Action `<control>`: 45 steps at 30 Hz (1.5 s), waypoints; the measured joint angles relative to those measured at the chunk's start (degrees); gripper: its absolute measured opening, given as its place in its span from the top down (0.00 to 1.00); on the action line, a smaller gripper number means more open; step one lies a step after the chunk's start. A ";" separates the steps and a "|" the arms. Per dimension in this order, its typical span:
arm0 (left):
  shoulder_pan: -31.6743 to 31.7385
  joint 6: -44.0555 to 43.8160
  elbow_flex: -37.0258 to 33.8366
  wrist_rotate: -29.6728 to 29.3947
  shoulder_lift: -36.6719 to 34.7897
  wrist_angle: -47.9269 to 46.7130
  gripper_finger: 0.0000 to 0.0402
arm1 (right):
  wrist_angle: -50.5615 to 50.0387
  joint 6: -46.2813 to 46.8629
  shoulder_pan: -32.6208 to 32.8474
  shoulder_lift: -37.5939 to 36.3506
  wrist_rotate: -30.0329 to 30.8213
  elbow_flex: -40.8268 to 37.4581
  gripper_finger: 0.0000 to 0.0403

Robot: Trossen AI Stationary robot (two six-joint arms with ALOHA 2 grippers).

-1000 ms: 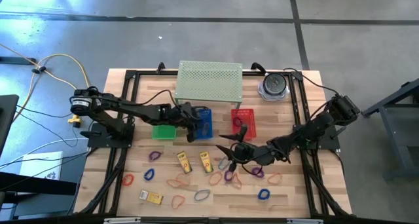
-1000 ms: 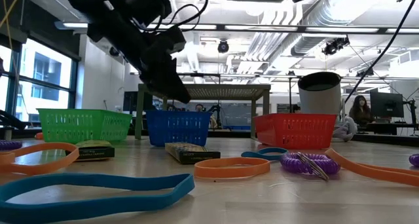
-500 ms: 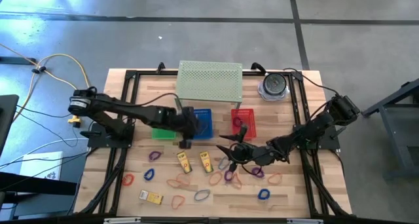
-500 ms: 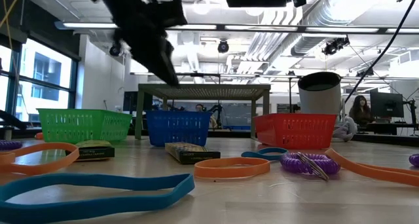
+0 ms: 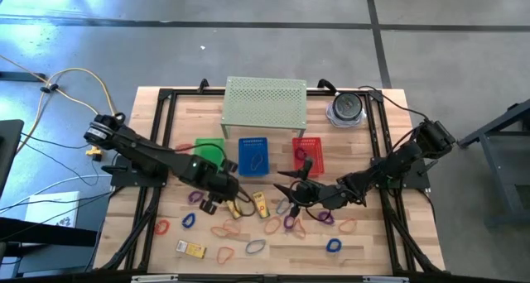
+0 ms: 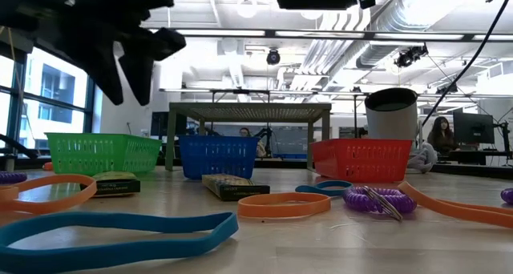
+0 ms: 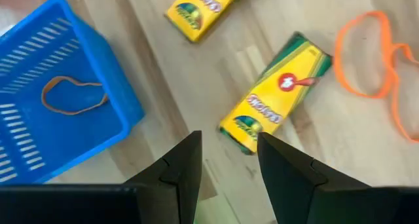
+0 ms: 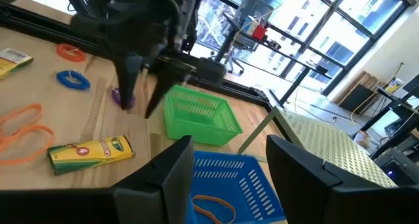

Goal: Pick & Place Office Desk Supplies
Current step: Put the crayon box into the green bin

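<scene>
I've swung the left gripper (image 5: 217,202) off the blue basket (image 5: 253,155) toward a crayon packet (image 7: 275,99), fingers apart, empty.

Band (image 5: 258,160) in middle basket (image 5: 243,144) (of three)

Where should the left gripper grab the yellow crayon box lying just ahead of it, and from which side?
Come straight down on the yellow crayon box and close across its narrow width at mid-length. It lies flat on the table, long and slim, so the long edges give parallel faces. The left gripper is open above its near end, and would probably need to turn to square up with the box's slant.
</scene>
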 joint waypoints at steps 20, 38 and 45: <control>-2.66 -5.40 0.00 3.96 0.24 2.12 0.65 | -0.59 7.44 0.13 0.00 -4.66 0.00 0.55; -3.12 -4.73 -0.04 5.51 0.28 4.17 0.31 | -1.96 8.87 0.15 0.00 -7.19 0.00 0.55; -2.92 -2.96 -0.04 3.20 0.28 4.52 0.30 | -2.51 8.96 0.11 0.00 -7.13 0.00 0.55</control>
